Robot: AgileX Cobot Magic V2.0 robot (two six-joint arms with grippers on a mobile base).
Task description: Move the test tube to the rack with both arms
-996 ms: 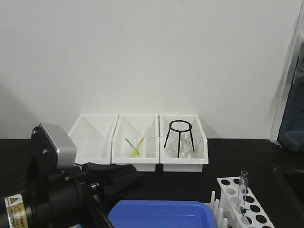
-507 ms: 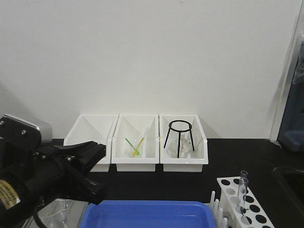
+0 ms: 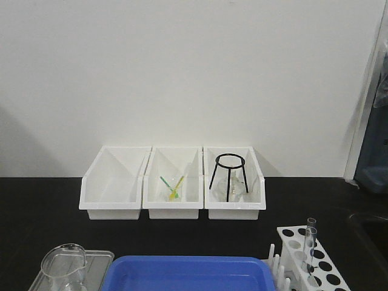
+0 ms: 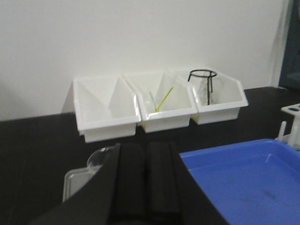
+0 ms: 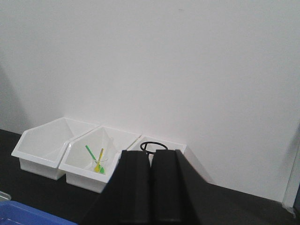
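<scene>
A thin clear test tube (image 3: 311, 241) stands upright in a hole of the white rack (image 3: 324, 268) at the bottom right of the front view. No arm shows in that view. In the left wrist view my left gripper (image 4: 147, 147) is shut with nothing between its fingers; it is held back short of a glass beaker (image 4: 97, 157) and beside the blue tray. The rack's edge (image 4: 292, 109) peeks in at the right there. My right gripper (image 5: 151, 153) is also shut and empty, raised and facing the bins and the wall.
Three white open bins (image 3: 115, 185) line the back wall; the middle one holds green and yellow sticks (image 3: 173, 187), the right one a black wire tripod (image 3: 229, 176). A blue tray (image 3: 188, 273) lies front centre. A spouted beaker (image 3: 62, 267) sits in a clear tray (image 3: 97, 257) at front left.
The left arm, which filled the lower left of the front view, has drawn back to the left and out of frame, uncovering the beaker and clear tray.
</scene>
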